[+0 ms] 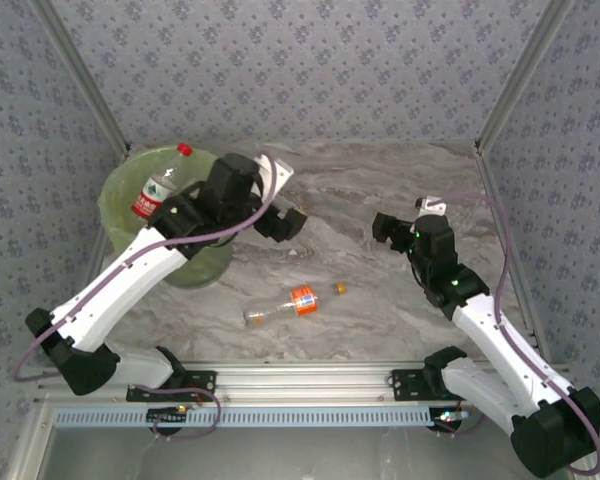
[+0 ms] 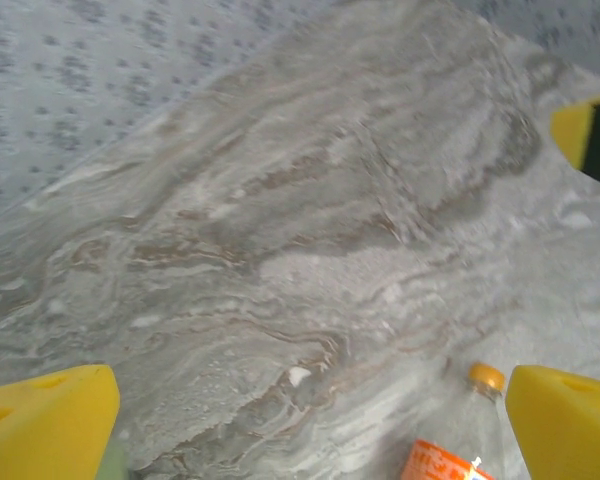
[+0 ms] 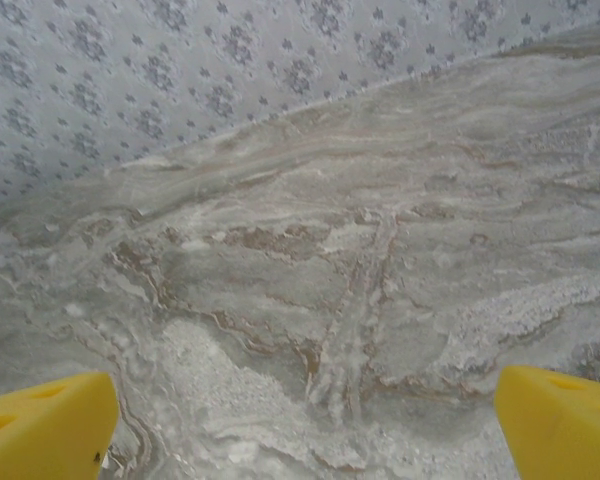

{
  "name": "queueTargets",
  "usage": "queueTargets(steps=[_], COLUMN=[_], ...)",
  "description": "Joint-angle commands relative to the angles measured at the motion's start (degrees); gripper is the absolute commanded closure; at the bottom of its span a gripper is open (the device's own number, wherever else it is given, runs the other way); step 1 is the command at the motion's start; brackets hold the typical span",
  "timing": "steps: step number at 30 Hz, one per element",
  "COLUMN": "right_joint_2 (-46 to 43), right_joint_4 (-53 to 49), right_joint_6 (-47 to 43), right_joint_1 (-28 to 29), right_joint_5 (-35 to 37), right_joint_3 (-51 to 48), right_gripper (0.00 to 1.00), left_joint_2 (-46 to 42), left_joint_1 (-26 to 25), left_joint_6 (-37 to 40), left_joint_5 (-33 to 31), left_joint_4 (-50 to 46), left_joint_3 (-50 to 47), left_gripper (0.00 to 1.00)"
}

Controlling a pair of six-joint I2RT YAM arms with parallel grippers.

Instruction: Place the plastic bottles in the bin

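At the far-left corner of the bench [image 1: 380, 190] we are finding the bin [image 1: 115, 215]. One red-capped bottle [image 1: 160, 190] is already leaning inside it, cap toward the far wall. The left arm [image 1: 130, 270] is reaching over the bin's near side. Its jaws are hanging spread and empty just past the bin, toward the bench's middle, and we are judging them turned toward the next pick. By the middle of the near edge an orange-labelled bottle [image 1: 295, 302] is lying on its side, well apart from the bin and not yet collected. Toward the right edge, the right jaws are hovering released over bare marble, gripping nothing. The left wrist camera is adding what the top view is not giving: that bottle's cap [image 2: 486, 377] is sitting off-centre, close beside the right pad [image 2: 565, 420]. The right wrist camera is showing veined marble between its pads [image 3: 40, 425].
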Motion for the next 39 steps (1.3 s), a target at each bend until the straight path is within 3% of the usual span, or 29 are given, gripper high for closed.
queueTargets(steps=[1, 8, 14, 19, 23, 29, 39], right_joint_2=[-1.40, -3.52, -3.75, -3.87, -4.30, -4.32, -4.66], right_joint_4=[-2.48, -5.28, -16.57, -24.51, -25.04, -23.51, -23.77], right_joint_6=[1.13, 0.54, -6.35, -4.92, -3.08, -0.31, -0.19], right_joint_1=[-0.35, -0.38, -0.14, -0.10, -0.06, -0.07, -0.01], right_joint_5=[0.43, -0.19, -12.40, -10.81, -9.40, -7.93, -6.57], right_joint_3=[-0.33, -1.60, 2.39, 3.33, 2.99, 1.66, 1.72], right_gripper=[0.01, 0.01, 0.01, 0.01, 0.01, 0.01, 0.01], left_joint_2=[1.26, 2.75, 3.52, 3.74, 3.20, 7.57, 12.97], left_joint_1=[-2.31, -6.12, -6.98, -7.07, -7.35, -9.90, -11.08], left_joint_6=[5.12, 8.83, 6.50, 2.11, 0.34, 1.25, 3.80], left_joint_5=[0.36, 1.85, 1.39, -0.28, 2.35, -1.76, -0.17], left_joint_4=[-1.56, -7.27, -9.63, -7.08, -2.61, 1.33, 6.38], left_joint_3=[-1.43, -5.72, -11.31, -17.29, -22.53, -27.39, -31.18], left_gripper=[0.01, 0.01, 0.01, 0.01, 0.01, 0.01, 0.01])
